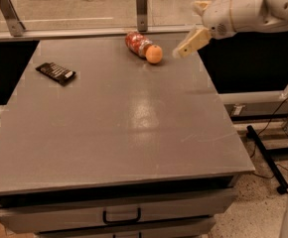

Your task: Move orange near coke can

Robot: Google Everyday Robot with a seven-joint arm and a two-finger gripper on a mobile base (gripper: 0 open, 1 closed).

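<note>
Camera view from above the front edge: the orange (154,54) sits on the grey table (134,133) in its far part, a little right of the middle. It rests against the silver end of the coke can (136,42) and seems to touch it. The can lies on its side, red body pointing away toward the far left, metal end toward the fruit.

Just right of the orange, raised above the table's far right edge, is the gripper (189,34). It holds nothing. One tan finger (191,42) slants down toward the fruit with its tip close to it but apart, and a second tan finger shows higher up by the white wrist – the two stand spread apart. The white arm (253,9) runs off to the upper right corner.

Well apart from all this, near the table's left edge, lies a flat black packet (56,73) with pale markings. Below the tabletop at the front is a drawer with a dark handle (121,216) – and a black cable (268,157) trails over the speckled floor on the right
</note>
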